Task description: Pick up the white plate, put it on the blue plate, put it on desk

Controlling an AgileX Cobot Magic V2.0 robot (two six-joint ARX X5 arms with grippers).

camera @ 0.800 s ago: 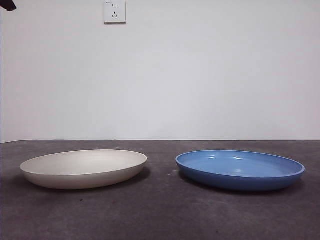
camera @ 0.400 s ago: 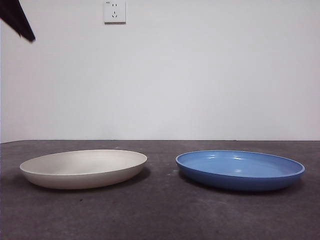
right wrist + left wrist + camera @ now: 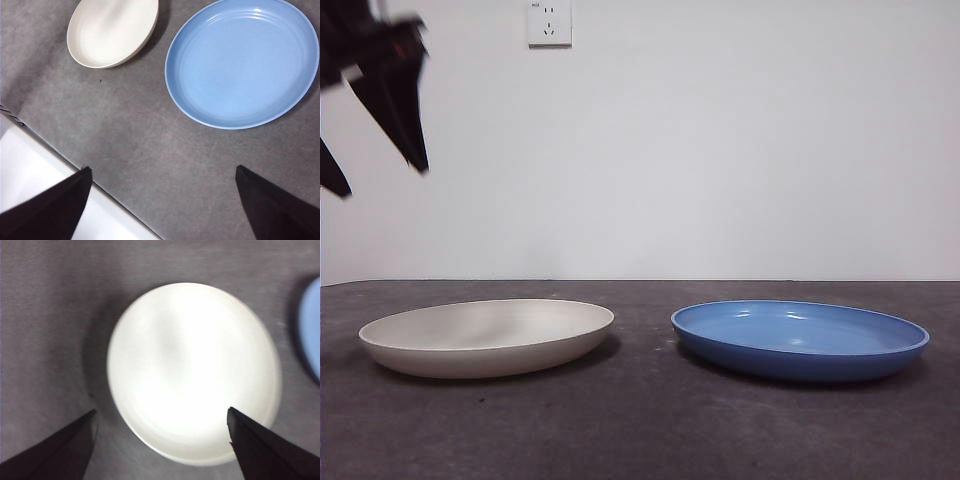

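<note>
The white plate (image 3: 487, 336) lies on the desk (image 3: 640, 420) at the left; the blue plate (image 3: 800, 339) lies apart from it at the right. Both are empty. My left gripper (image 3: 375, 165) hangs open high above the white plate's left side, clear of it. In the left wrist view the white plate (image 3: 192, 370) fills the middle below the open left gripper (image 3: 162, 422), and the blue plate's edge (image 3: 312, 330) shows at the side. The right wrist view shows the white plate (image 3: 112, 30) and blue plate (image 3: 242, 62) from high up, with my right gripper (image 3: 162, 177) open and empty.
A white wall with a power socket (image 3: 549, 22) stands behind the desk. In the right wrist view the desk's edge (image 3: 55, 155) runs beside a white surface (image 3: 30, 175).
My left gripper has come down from the top left corner into the front view, toward the white plate. The plates have not moved.
</note>
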